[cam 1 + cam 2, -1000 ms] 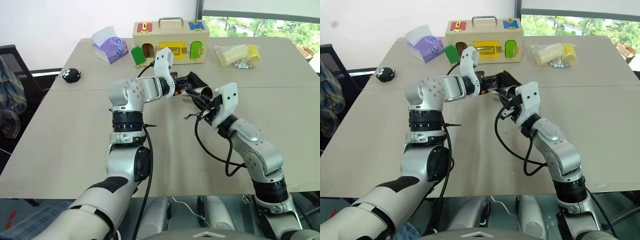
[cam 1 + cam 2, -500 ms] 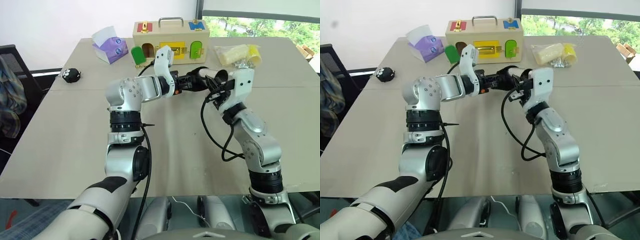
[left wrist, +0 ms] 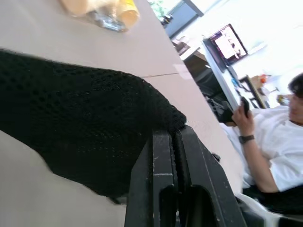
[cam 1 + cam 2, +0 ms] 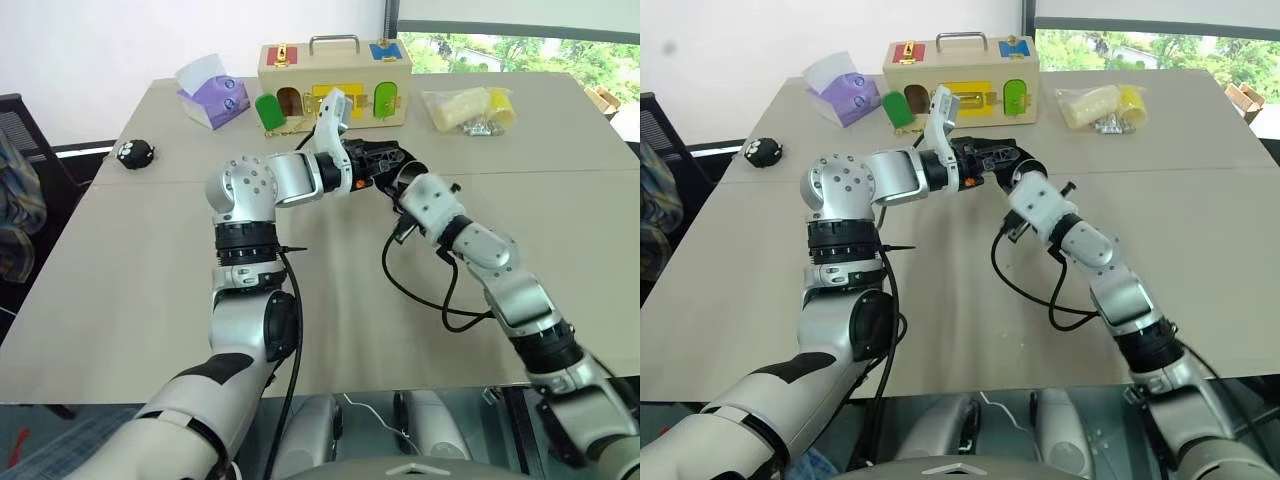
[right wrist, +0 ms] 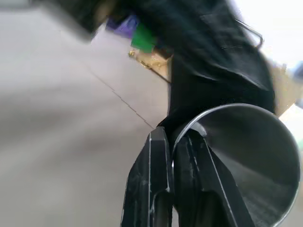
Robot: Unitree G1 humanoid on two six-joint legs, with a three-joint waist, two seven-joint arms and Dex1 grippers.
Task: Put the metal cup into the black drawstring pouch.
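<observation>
Near the centre of the head views, the right gripper (image 5: 173, 182) pinches the rim of the metal cup (image 5: 246, 156), one finger inside the wall. Just beyond it, upper centre and above the bench (image 4: 120, 290), the left gripper (image 3: 173, 156) is pressed together on an edge of the black drawstring pouch (image 3: 85, 123). The cup's long axis seems roughly level, its open mouth facing the right wrist camera and its base toward the pouch. To do this well, I judge the pouch mouth should be held slack and open while the cup goes in base first.
</observation>
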